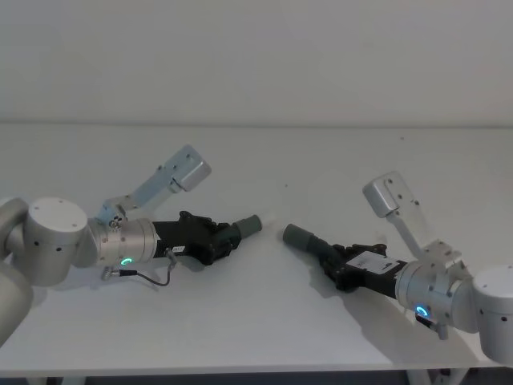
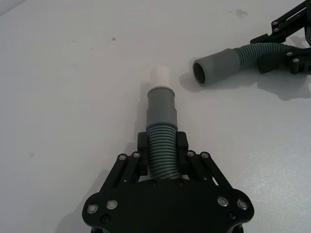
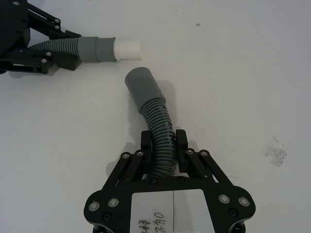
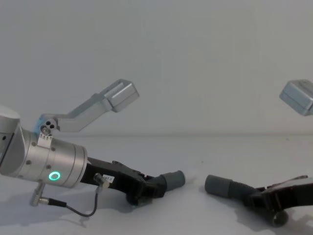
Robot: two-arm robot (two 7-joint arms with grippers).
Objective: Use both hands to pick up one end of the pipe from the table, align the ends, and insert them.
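My left gripper (image 1: 216,239) is shut on the ribbed part of one dark-grey pipe piece (image 2: 162,155). Its smooth grey cuff (image 2: 160,104) ends in a short whitish bit (image 2: 159,77). My right gripper (image 1: 330,261) is shut on the other pipe piece (image 3: 160,131), whose open grey cuff (image 3: 143,90) faces the left one. The two ends (image 4: 173,180) (image 4: 220,186) lie low over the white table (image 1: 264,160). A small gap separates them, and they sit at an angle, not in line.
Each arm's wrist camera bracket (image 1: 180,172) (image 1: 393,196) sticks up behind its gripper. A thin cable (image 1: 152,279) loops under the left wrist. The table's far edge meets a plain wall, and its front edge runs just below the arms.
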